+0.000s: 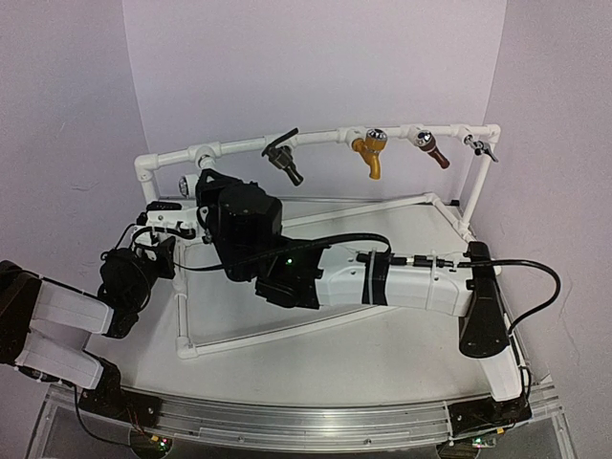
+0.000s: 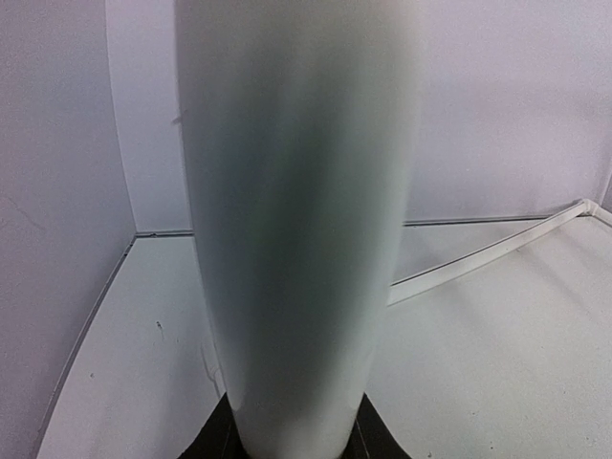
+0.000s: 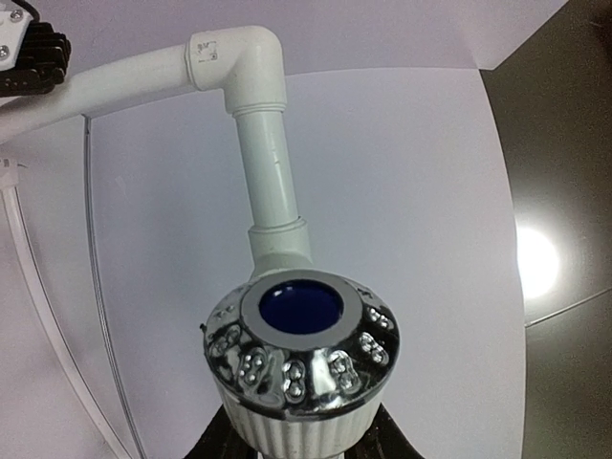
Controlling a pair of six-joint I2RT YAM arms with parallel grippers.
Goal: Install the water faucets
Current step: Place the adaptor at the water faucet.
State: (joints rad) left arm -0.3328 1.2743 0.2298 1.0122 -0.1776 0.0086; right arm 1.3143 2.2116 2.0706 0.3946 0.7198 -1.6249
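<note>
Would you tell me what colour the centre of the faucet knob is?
The knob has a dark blue centre, best seen in the right wrist view.

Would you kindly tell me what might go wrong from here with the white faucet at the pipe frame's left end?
The right end effector grips the white faucet by its body, behind the ribbed knob, so it may slip when twisted. Whether the faucet sits square in the fitting is unclear, so it might cross-thread. The left end effector holds the white pipe close by, so the two end effectors could bump.
</note>
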